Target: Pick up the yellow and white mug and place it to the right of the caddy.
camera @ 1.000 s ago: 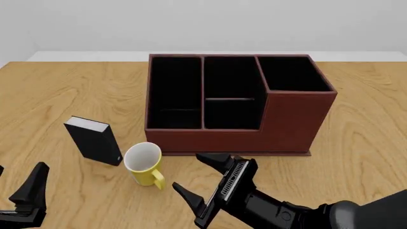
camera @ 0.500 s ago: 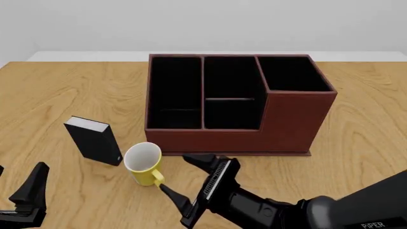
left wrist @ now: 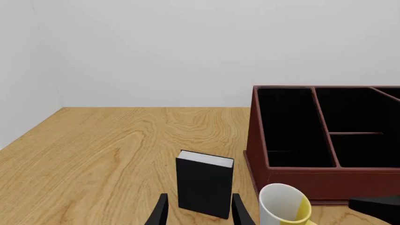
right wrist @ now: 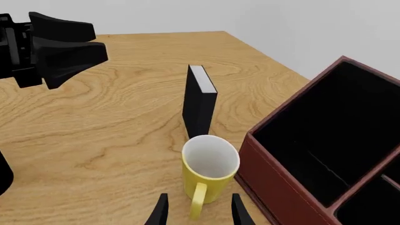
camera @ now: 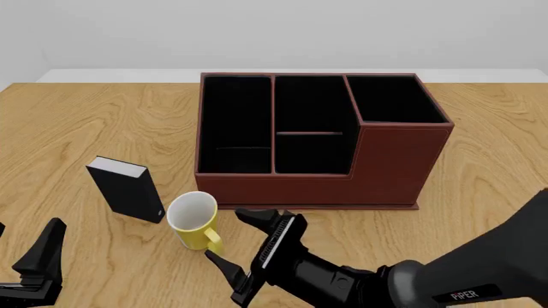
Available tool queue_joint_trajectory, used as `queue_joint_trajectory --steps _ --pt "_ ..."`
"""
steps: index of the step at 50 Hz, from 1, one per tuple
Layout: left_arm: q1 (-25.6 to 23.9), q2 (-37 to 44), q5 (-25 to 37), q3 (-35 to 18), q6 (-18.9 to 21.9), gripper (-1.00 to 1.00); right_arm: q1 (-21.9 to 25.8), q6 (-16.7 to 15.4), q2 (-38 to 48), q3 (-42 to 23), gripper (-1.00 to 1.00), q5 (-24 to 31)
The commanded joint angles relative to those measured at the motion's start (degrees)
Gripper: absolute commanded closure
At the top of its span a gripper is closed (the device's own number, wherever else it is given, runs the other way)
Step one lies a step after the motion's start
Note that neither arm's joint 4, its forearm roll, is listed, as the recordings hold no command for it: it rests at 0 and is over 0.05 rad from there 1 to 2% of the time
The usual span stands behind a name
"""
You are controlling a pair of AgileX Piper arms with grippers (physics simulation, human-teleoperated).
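The yellow and white mug (camera: 192, 221) stands upright on the table, just in front of the caddy's left front corner, its yellow handle pointing toward me. The caddy (camera: 385, 160) is a large reddish-brown box with black compartments, taller at its right end. My right gripper (camera: 230, 239) is open just right of the mug, fingers spread near the handle. In the right wrist view the mug (right wrist: 209, 168) sits straight ahead of the open gripper (right wrist: 198, 213), beside the caddy (right wrist: 281, 178). My left gripper (camera: 25, 244) is open at the front left, away from the mug (left wrist: 284, 204).
A small upright black box with a white top (camera: 127, 189) stands just left of the mug, also seen as the black box (left wrist: 205, 183) ahead of the left gripper (left wrist: 200, 213). The caddy's wall (left wrist: 293, 173) is close behind the mug.
My right gripper has moved left and slightly nearer the table's front, closing in on the mug's handle side. The mug, box, caddy and left arm have not moved.
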Motion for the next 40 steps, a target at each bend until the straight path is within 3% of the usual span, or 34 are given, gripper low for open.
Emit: queue_joint_trajectory --steps 1,40 --pt "0.0 0.0 0.0 0.0 0.0 -1.0 0.0 0.4 2.8 -1.5 -1.0 -0.7" --pt "0.0 0.0 0.0 0.0 0.0 -1.0 0.0 1.6 9.5 -5.9 -1.0 -1.6"
